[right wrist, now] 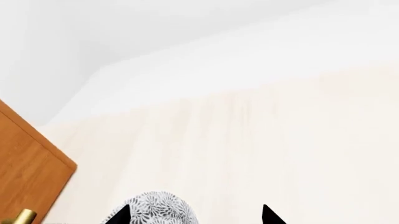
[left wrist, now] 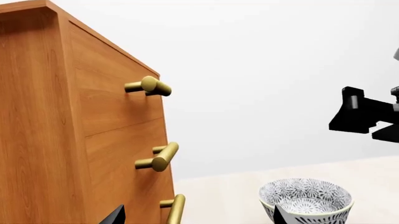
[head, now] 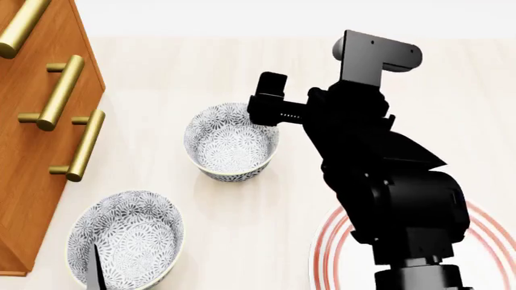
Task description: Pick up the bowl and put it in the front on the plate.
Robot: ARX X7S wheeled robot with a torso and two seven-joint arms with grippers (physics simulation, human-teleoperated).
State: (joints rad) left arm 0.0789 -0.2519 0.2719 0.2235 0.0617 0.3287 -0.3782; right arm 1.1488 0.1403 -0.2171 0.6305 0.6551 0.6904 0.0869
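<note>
Two look-alike grey-floral bowls stand on the pale floor in the head view, one farther [head: 231, 142] and one nearer [head: 127, 238]. My right gripper [head: 269, 96] hangs over the farther bowl's back rim. In its wrist view that gripper [right wrist: 194, 217] is open, with a bowl [right wrist: 159, 209] just inside one fingertip. My left gripper [left wrist: 196, 219] is open too, and one of its fingertips [left wrist: 281, 215] overlaps a bowl [left wrist: 305, 200]. A thin left finger [head: 96, 272] shows above the nearer bowl. The red-ringed white plate [head: 493, 232] lies at the lower right, partly hidden by my right arm.
A wooden cabinet [head: 24, 151] with brass bar handles [head: 60, 90] stands along the left side. In the left wrist view it is close by [left wrist: 56, 140], with a handle [left wrist: 175, 210] between the fingertips. My right arm [left wrist: 365, 114] shows there too.
</note>
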